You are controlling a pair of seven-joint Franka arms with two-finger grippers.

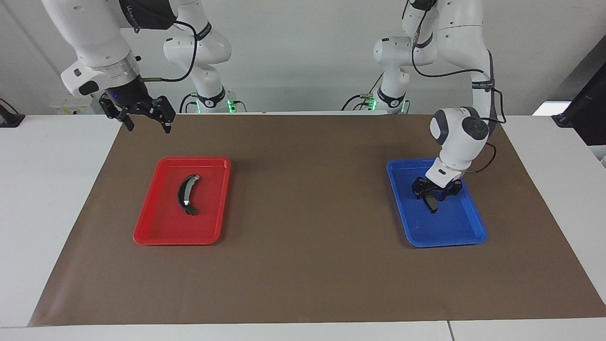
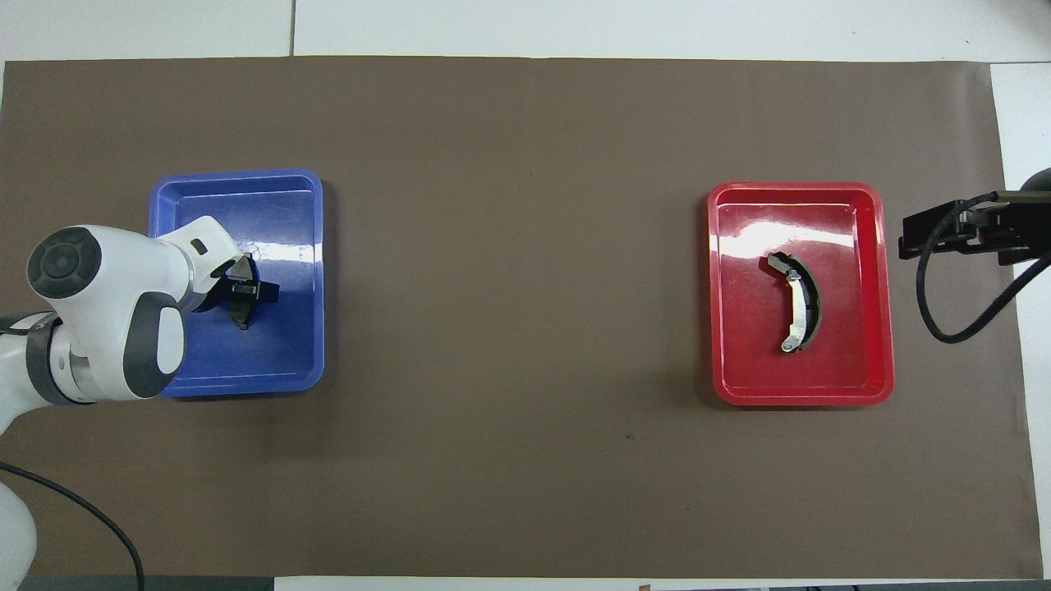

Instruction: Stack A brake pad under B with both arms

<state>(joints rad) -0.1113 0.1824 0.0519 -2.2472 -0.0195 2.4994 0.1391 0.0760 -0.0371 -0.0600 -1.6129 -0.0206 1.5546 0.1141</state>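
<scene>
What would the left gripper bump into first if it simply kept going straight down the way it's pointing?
The left gripper points down into the blue tray, with the small dark brake pad right at its fingertips. It would probably meet that pad first, then the tray's floor; contact can't be judged.

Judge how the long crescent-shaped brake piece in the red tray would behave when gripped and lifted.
The crescent-shaped brake piece probably stays stiff, given its metal strip. Long and curved, it may swing if gripped near one end. Lying flat in the red tray, it seems unlikely to roll.
</scene>
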